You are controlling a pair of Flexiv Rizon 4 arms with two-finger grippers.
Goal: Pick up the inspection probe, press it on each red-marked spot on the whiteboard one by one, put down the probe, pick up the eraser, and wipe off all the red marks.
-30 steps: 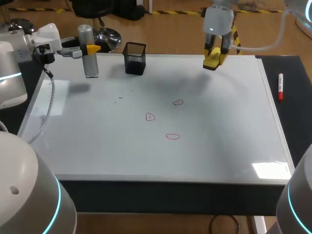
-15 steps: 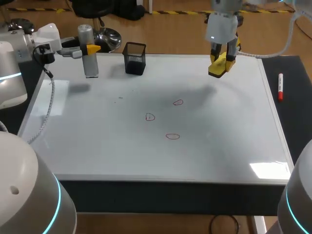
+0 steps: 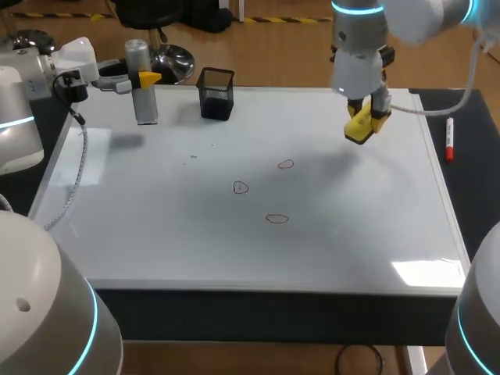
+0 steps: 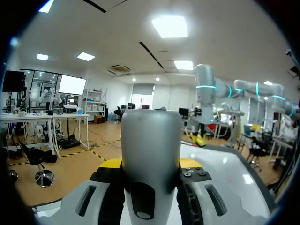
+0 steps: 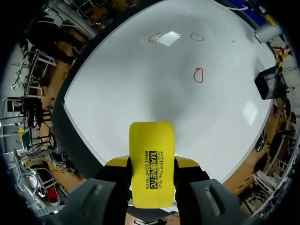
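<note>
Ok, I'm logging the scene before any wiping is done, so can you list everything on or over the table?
whiteboard: one, white, covering most of the table
marks: three, red, small loops near the board's middle
inspection probe: one, grey, upright at the board's far left corner
pen holder: one, black mesh, at the board's far edge, beside the probe
marker: one, red and white, on the dark surface right of the board
eraser: one, yellow, held above the board's far right part
left end effector: one, yellow-tipped, shut on the probe
right end effector: one, yellow-tipped, shut on the eraser
</note>
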